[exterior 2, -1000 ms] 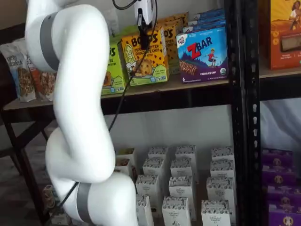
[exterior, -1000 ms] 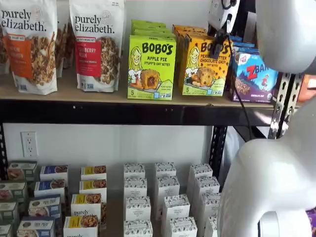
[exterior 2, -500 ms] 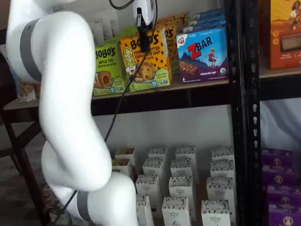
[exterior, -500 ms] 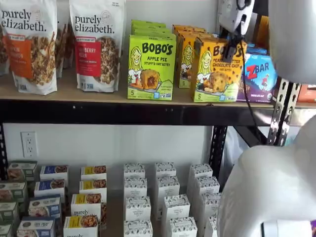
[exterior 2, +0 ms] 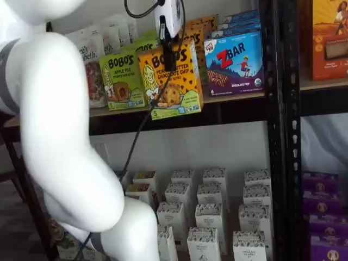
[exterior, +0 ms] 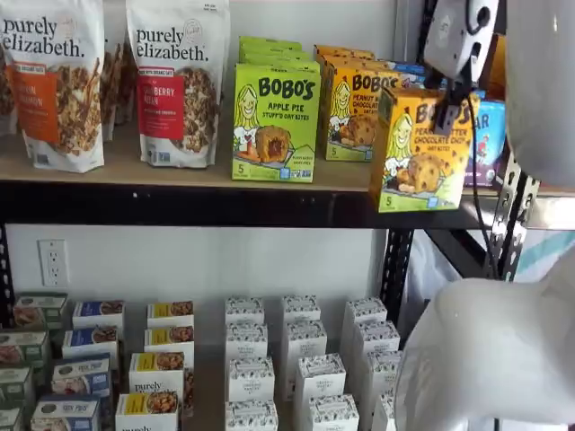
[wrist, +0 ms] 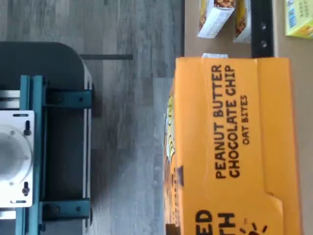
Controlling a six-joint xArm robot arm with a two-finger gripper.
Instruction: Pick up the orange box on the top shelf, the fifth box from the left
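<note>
The orange box (exterior: 421,148) of Bobo's Peanut Butter Chocolate Chip oat bites is held clear of the top shelf (exterior: 180,205), out in front of its black rail, as seen in both shelf views. The gripper (exterior 2: 168,49) is closed on the box's upper edge. Another orange Bobo's box (exterior: 355,121) is seen behind, beside the lime-green Apple Pie box (exterior: 275,121).

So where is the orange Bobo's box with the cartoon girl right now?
In both shelf views the orange-yellow Bobo's peanut butter carton hangs in the black-fingered gripper, out in front of the tan wooden top shelf, right of the lime-green Apple Pie box.
</note>
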